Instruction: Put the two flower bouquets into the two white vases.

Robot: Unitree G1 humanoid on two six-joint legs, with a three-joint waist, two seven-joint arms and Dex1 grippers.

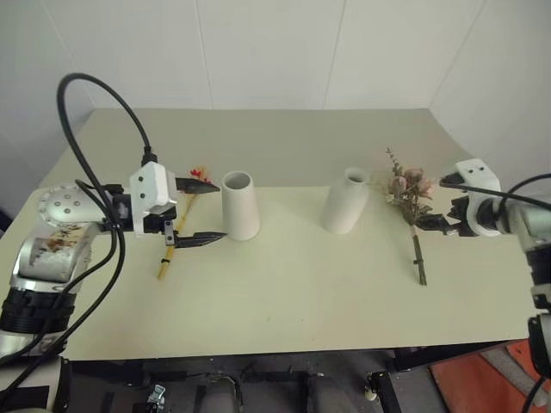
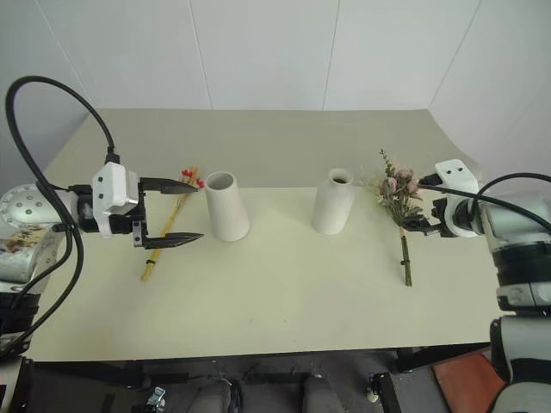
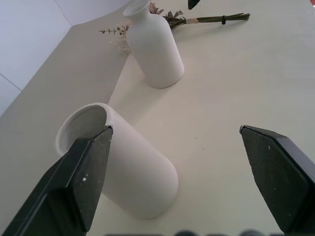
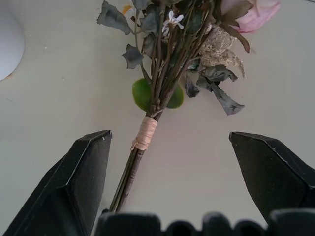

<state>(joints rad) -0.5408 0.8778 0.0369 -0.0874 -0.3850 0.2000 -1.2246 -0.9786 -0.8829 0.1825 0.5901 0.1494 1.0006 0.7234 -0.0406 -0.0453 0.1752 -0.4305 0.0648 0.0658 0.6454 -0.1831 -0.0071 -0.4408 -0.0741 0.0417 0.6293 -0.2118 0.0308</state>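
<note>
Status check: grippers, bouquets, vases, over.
Left gripper open over the yellow sprig; right gripper open over the rose bunch. Cone vase and bottle vase empty, upright. Nothing blocking.

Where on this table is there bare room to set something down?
Free: the near strip of the table in front of both vases, and the gap between cone vase and bottle vase. Crowded: the left end around the straw sprig, the right end around the rose bunch.

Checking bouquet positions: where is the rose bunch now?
The rose bunch lies flat on the table's right side, just right of the bottle-shaped vase, beneath the open right gripper.
</note>
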